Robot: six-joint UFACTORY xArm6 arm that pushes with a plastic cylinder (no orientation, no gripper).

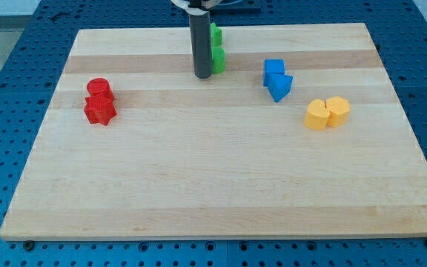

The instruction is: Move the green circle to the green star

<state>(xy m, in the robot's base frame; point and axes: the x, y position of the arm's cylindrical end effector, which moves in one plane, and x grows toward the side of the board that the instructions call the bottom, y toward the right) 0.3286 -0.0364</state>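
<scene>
step: looks like the closing stage. The 2 green blocks sit one above the other, touching or nearly so, just to the view's right of my tip [202,76].
pincer: none on this rig, so nothing opens, closes or holds. It's a bare dark rod, tip down on the surface.
green blocks: upper green block [216,34] and lower green block [218,61], both half hidden behind the rod. Can't tell which is the circle and which the star.
tip vs greens: tip right beside the lower one, on its view-left side. Contact can't be confirmed.
next move: my guess is little is left. If a gap remains, a short nudge to close it, w/o knocking the pair apart. Needs a clear look at shapes first.
risk: a push from this side may slide the lower block off toward the view's right instead of into its mate.
other blocks: red pair [98,101] well to the tip's view-left. Blue pair [276,78] to its view-right. Yellow pair [327,113] further right and lower.
surface: pale wood board [199,185], light grain stripes, flat.
room: blue perforated bench [21,44] around the board. A bit of red at the right edge and a grey area at the top left in view.
</scene>
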